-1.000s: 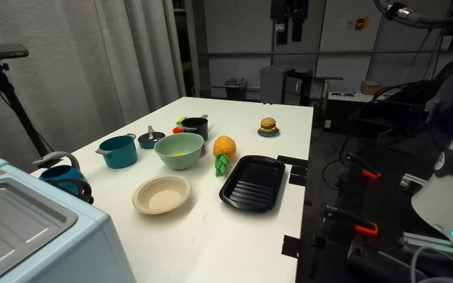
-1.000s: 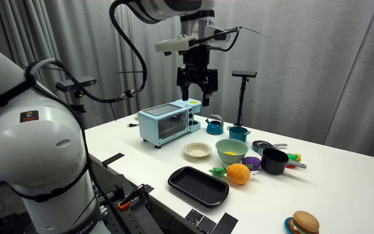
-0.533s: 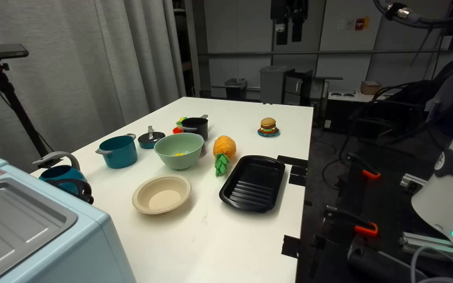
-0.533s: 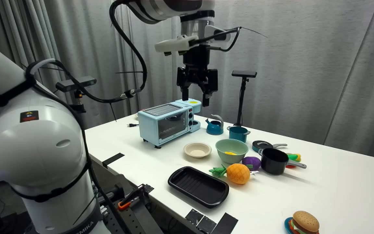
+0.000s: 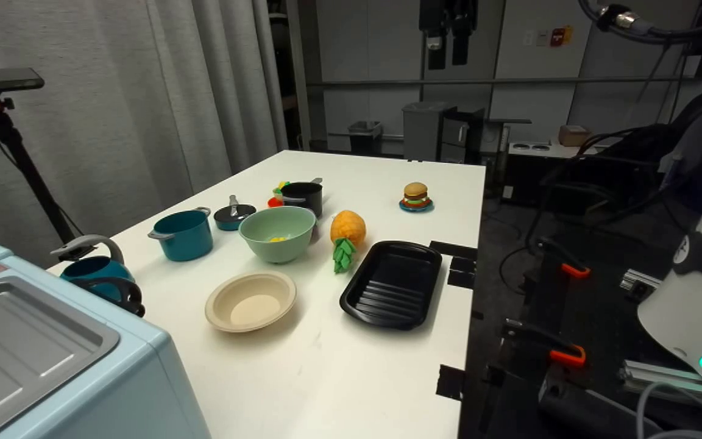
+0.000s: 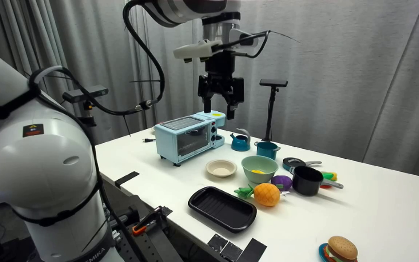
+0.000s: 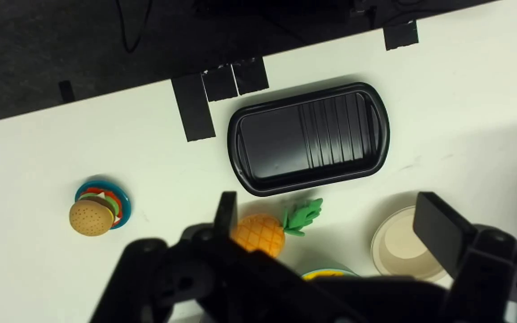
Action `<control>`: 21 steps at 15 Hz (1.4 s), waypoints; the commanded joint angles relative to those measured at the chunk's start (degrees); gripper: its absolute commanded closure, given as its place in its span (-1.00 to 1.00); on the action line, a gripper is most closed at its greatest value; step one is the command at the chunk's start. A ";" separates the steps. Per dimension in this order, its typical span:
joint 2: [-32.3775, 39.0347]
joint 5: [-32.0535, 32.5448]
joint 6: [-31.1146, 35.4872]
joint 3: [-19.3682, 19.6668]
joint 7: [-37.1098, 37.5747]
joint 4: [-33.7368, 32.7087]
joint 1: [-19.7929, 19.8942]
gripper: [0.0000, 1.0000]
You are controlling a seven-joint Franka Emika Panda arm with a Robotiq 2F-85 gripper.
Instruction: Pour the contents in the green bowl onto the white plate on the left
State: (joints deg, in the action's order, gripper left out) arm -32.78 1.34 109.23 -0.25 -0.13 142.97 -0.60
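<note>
Grey curtains (image 6: 340, 65) hang behind the long white table (image 6: 387, 203), and high over it hangs the gripper (image 6: 219, 110), fingers pointing down, spread wide, nothing held between them. So where's the target? Green bowl (image 6: 259, 178), upright on the table, with yellow pieces (image 6: 258, 171) lying low inside it, and nobody has hold of it.

Now, this is what the coming move turns on: the bowl is well below the gripper and, as I read it, farther out toward the curtains, not straight underneath. Look at the wrist view: the fingers seem to aim nearer the black tray (image 7: 274, 139) and the toy pineapple (image 7: 260, 234), while only a strip of the bowl peeps out, the gripper itself blocking the rest. So it's down and outward, past that pineapple, I'd say! Round bowl, no long axis to match; a pinch on the rim looks the likely way in.

White plate (image 6: 221, 170) sits just beside the bowl, on the oven (image 6: 193, 140) side, nothing in it: a sideways carry, then the tip. Watch the purple toy (image 6: 281, 182) crowding the bowl, touching or not I can't tell; it could get knocked. Grasp not made yet, pour all to come.
</note>
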 commanded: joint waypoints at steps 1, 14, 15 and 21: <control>2.35 -0.45 0.27 -0.17 -0.17 -1.32 -0.26 -1.00; 29.05 -1.15 7.52 0.49 -4.38 -18.31 -0.28 -1.00; 31.27 -1.24 8.86 0.31 -4.32 -19.56 -0.32 -1.00; 43.07 -1.30 15.60 -0.16 -4.34 -27.19 0.02 -1.00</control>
State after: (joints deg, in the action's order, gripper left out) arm 4.53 1.33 122.93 -0.16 -2.91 120.83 -0.85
